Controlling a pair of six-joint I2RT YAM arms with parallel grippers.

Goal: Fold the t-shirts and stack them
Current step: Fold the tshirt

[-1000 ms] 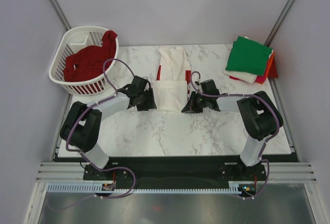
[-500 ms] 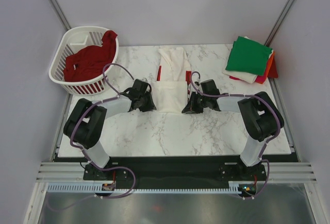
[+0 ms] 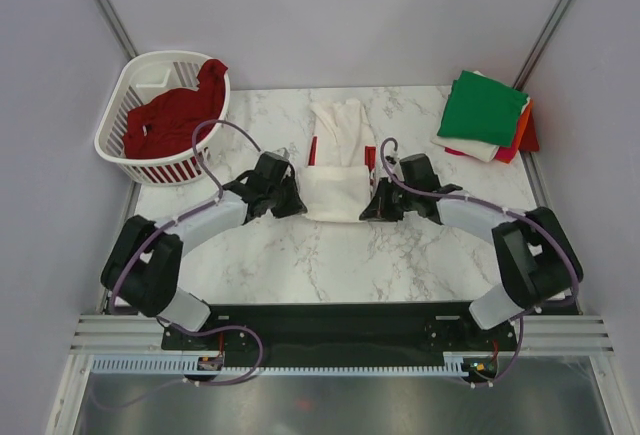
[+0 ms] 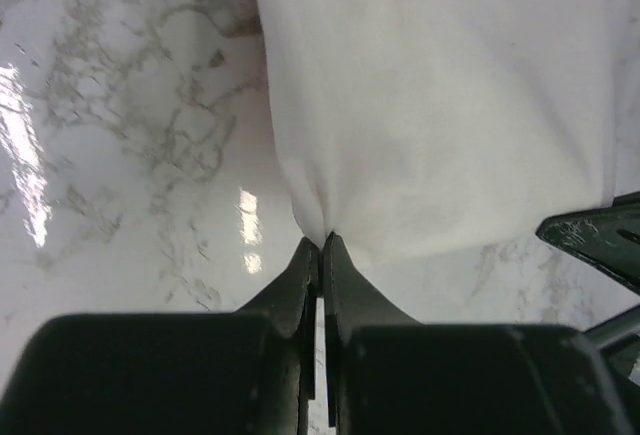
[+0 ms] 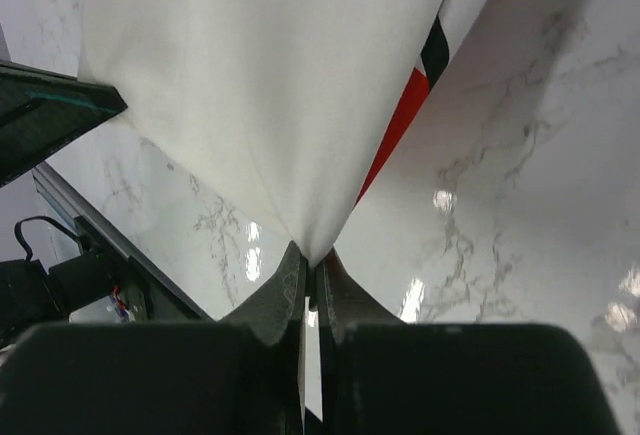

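Now white t-shirt point(image 3: 332, 191) stretched between left hand point(image 3: 296, 203), right hand point(image 3: 369, 210); both clamped on corners.

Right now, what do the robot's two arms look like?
They match. The left arm and right arm have white tube links between chunky black round joints. A thin purple cable loops along each one. Their jaws are black, slim and pointed like a beak. I can't see any writing on them.

L end effector point(image 4: 321, 245) pinched shut on white tee point(image 4: 440, 95) edge, marble table point(image 4: 130, 135), R arm's tip point(image 4: 595, 240) at right
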